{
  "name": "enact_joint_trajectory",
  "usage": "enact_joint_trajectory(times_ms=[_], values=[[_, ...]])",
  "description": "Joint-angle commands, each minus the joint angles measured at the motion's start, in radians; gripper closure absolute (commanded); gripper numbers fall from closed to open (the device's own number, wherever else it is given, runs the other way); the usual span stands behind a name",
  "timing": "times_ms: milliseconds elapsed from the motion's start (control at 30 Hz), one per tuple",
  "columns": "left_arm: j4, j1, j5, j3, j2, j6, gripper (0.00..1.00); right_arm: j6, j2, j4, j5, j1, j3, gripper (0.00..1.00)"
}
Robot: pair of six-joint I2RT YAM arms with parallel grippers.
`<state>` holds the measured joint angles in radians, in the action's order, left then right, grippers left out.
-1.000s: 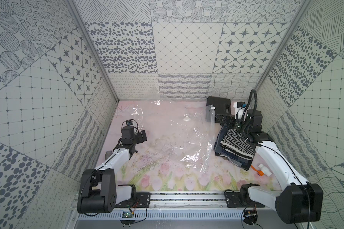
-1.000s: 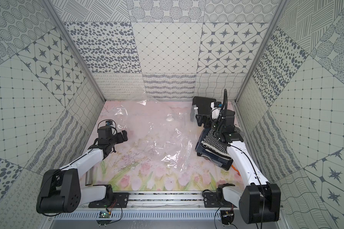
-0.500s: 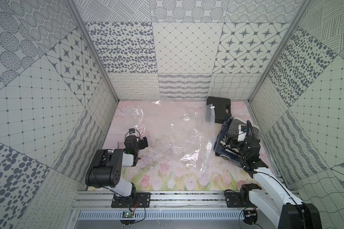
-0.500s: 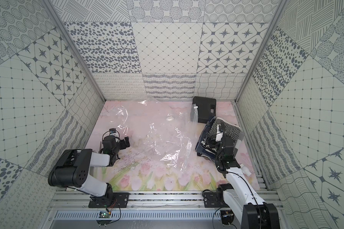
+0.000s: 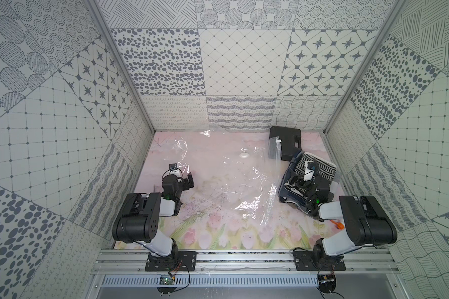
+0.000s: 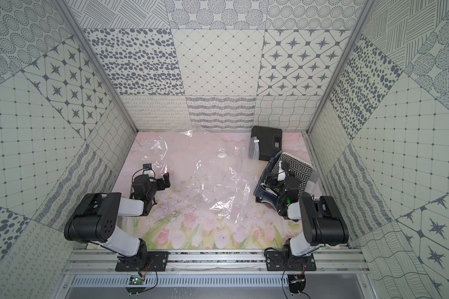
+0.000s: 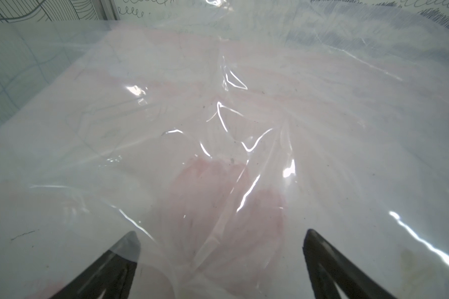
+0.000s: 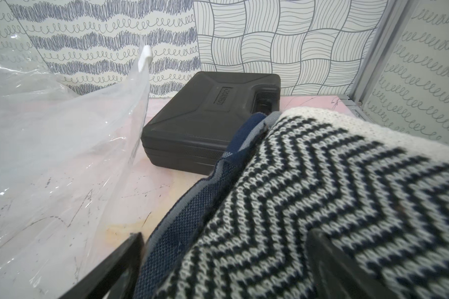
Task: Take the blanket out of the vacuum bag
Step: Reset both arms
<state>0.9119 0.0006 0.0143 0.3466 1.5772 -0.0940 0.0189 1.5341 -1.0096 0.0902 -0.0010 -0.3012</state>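
Floral mat (image 5: 213,233), vacuum bag (image 5: 218,181) flat, zip edge (image 5: 271,196) toward blanket (image 5: 319,168)

The vacuum bag (image 5: 218,181) lies spread over the middle of the bench (image 5: 205,235), reaching to the back wall. Its valve cap (image 5: 244,155) sits on the bag's far part, toward the right arm's side. Off the bag's far right corner lies the case (image 5: 288,139), against the back wall. That corner of the bag rises beside it and overlaps it in both top views. The blanket (image 5: 322,169) lies outside the bag, just right of the bag's right edge and nearer than the case, touching the case's near corner. The right gripper (image 8: 226,234) is over the blanket, fingers (image 8: 332,261) either side of a fold. The left gripper (image 7: 221,240) is at the bag's left edge, where the plastic lies over one fingertip.
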Motion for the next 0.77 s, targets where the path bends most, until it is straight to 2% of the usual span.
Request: enact_joint_trajectory(times_ms=[0,67,133,200,267,733], values=[[-0.033,-0.008,-0.052,0.058,0.002,0.044,0.0,0.011,0.048,-0.031,0.058,-0.01,-0.032,0.01],[-0.027,-0.008,-0.081,0.055,0.004,0.061,0.0,-0.017,0.002,0.129,0.082,-0.008,-0.068,0.01],[-0.034,-0.01,-0.086,0.057,0.003,0.065,0.0,-0.001,0.039,0.089,0.063,-0.004,-0.085,0.01],[-0.03,-0.01,-0.087,0.057,0.004,0.064,0.0,-0.011,0.013,0.195,0.058,-0.003,-0.113,0.01],[-0.03,-0.009,-0.087,0.057,0.004,0.064,0.0,-0.003,0.03,0.14,0.056,-0.002,-0.099,0.01],[-0.042,-0.009,-0.059,0.062,0.006,0.054,0.0,-0.01,0.02,0.17,0.058,-0.002,-0.107,0.01]])
